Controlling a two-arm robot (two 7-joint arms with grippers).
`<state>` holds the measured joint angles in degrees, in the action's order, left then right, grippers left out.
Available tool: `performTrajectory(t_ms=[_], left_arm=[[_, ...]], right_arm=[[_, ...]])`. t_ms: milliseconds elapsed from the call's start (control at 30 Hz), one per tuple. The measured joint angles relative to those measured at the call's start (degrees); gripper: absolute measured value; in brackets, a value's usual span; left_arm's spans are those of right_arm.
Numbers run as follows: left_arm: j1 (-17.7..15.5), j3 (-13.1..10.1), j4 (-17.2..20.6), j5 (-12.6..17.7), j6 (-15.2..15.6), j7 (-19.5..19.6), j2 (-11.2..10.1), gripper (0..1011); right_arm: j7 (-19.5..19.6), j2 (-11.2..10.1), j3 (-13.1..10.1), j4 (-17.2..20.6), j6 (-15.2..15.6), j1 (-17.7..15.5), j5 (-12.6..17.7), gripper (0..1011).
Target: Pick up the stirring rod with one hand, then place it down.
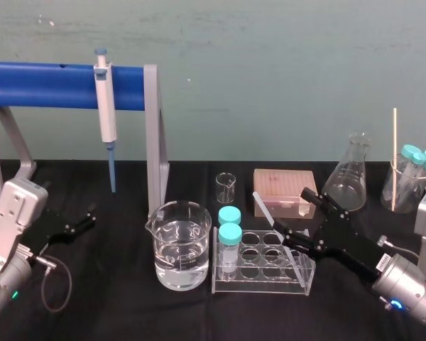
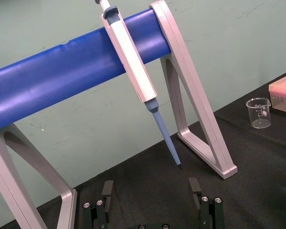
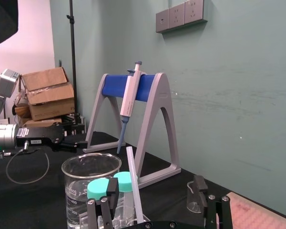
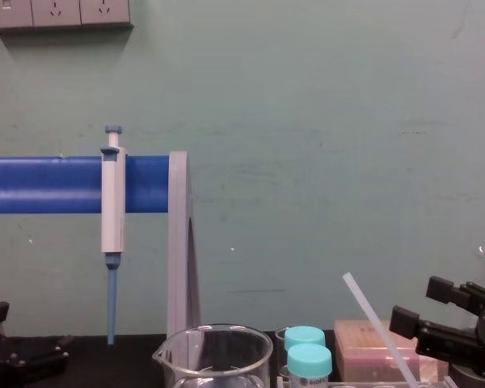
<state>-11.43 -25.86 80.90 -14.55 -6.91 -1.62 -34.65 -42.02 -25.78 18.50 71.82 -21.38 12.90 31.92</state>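
Stirring rod point(image 1: 270, 222) stands tilted in the clear tube rack point(image 1: 263, 278). Its lower end sits in a well at the rack's front right corner, and its upper end leans back and to the left toward the pink box point(image 1: 284, 186). From my seat it reads as a long, thin, straight stick of translucent white, and it looks much the same in the chest view point(image 4: 377, 323) and the right wrist view point(image 3: 133, 181). The right end effector point(image 1: 292, 211) reaches in from the right over the rack with its black fingers spread wide. The rod rises between them, close beside one finger; I cannot tell whether it touches. The rack also holds two tubes with teal caps point(image 1: 230, 233) in its left wells, and I cannot make out what is in them. Just left of the rack is the large beaker point(image 1: 181, 245), partly filled with clear liquid. Behind the rack a small beaker point(image 1: 226, 187) looks empty. A conical flask point(image 1: 348, 177) stands to the right of the pink box. Farther right another beaker point(image 1: 401, 186) holds more teal-capped tubes, with a thin wooden stick point(image 1: 394, 153) upright at its left rim. On the left of the counter point(image 1: 113, 305) a white-and-blue pipette point(image 1: 105, 106) hangs on the blue stand point(image 1: 50, 85). The left end effector point(image 1: 85, 219) rests low by that stand, well apart from the rod, with its fingers point(image 2: 107, 188) spread apart.
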Motion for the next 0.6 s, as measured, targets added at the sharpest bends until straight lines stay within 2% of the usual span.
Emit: performTrajectory(t_ms=[167,267,333,367,467,533,567,600], left_arm=[[0.0,0.0,0.0,0.0,0.0,0.0,0.0,1000],[0.0,0.0,0.0,0.0,0.0,0.0,0.0,1000],[0.0,0.0,0.0,0.0,0.0,0.0,0.0,1000],[0.0,0.0,0.0,0.0,0.0,0.0,0.0,1000],[0.0,0.0,0.0,0.0,0.0,0.0,0.0,1000],[0.0,0.0,0.0,0.0,0.0,0.0,0.0,1000],[0.0,0.0,0.0,0.0,0.0,0.0,0.0,1000],[0.0,0.0,0.0,0.0,0.0,0.0,0.0,1000]], right_arm=[[1.3,0.0,-0.4,0.9,0.4,0.0,-0.4,1003],[5.2,0.2,-1.9,2.7,0.8,-0.4,-1.8,1003],[9.7,0.5,-3.3,4.0,1.4,-1.2,-3.5,1003],[13.7,1.0,-4.4,4.8,2.6,-2.0,-5.2,1003],[20.7,1.7,-5.7,5.7,5.4,-3.3,-8.2,1003],[27.7,2.6,-7.0,6.0,9.8,-4.5,-11.1,1003],[27.7,2.6,-7.0,6.0,9.8,-4.5,-11.1,1003],[29.6,2.9,-7.2,5.9,11.5,-4.9,-11.9,1003]])
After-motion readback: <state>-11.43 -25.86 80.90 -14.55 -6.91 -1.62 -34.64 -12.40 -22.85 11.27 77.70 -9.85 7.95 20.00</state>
